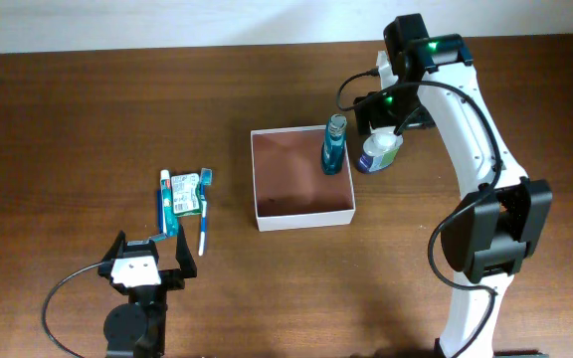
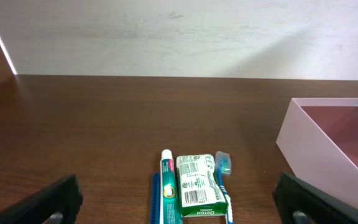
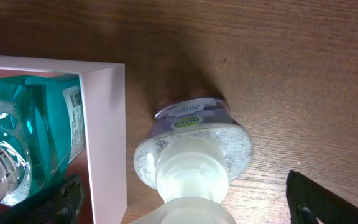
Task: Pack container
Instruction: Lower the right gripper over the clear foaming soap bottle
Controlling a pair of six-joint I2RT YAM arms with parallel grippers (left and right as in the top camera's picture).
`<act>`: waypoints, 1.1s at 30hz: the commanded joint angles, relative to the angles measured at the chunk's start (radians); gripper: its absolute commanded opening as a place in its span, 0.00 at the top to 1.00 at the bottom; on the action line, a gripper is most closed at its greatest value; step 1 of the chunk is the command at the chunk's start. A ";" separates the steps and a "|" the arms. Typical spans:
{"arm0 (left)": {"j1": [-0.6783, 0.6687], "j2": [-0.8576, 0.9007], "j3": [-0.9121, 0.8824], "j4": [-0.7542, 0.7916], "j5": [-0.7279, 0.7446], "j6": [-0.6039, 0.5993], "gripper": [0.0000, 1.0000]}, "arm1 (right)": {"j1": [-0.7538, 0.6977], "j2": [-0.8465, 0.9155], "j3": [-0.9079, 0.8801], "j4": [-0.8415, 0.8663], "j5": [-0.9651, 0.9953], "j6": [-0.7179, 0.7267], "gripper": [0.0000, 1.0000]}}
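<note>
Note for your log: the container [image 1: 304, 220] sits mid-worktop [image 1: 68, 119]. One bottle [image 1: 333, 146] stands inside it, in the far right corner. A second bottle [image 1: 376, 156] stands outside, just beside that right wall. Well apart to the left, a toothpaste tube [image 1: 165, 194], carton [image 1: 187, 192] and toothbrush [image 1: 204, 214] lie side by side.

The wooden table [image 1: 88, 119] bears the container [image 1: 304, 218], a clear bottle [image 1: 377, 154] beside it — plus toothpaste [image 1: 165, 199], green packet [image 1: 187, 192], toothbrush [image 1: 204, 214]

Overhead looks down at a slant. Left wrist, low at 7 o'clock, faces 12; right wrist looks down closely at 2 o'clock. All share the container [image 1: 302, 218].
</note>
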 commanded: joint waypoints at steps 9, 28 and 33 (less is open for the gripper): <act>0.006 0.000 -0.008 0.003 -0.006 -0.003 0.00 | -0.002 0.010 -0.072 -0.018 0.016 0.005 0.07; 0.006 0.000 -0.008 0.003 -0.006 -0.003 0.00 | -0.056 0.010 -0.085 0.031 -0.008 0.004 0.10; 0.006 0.000 -0.008 0.003 -0.004 -0.003 0.00 | -0.056 0.010 -0.085 0.033 -0.008 0.004 0.32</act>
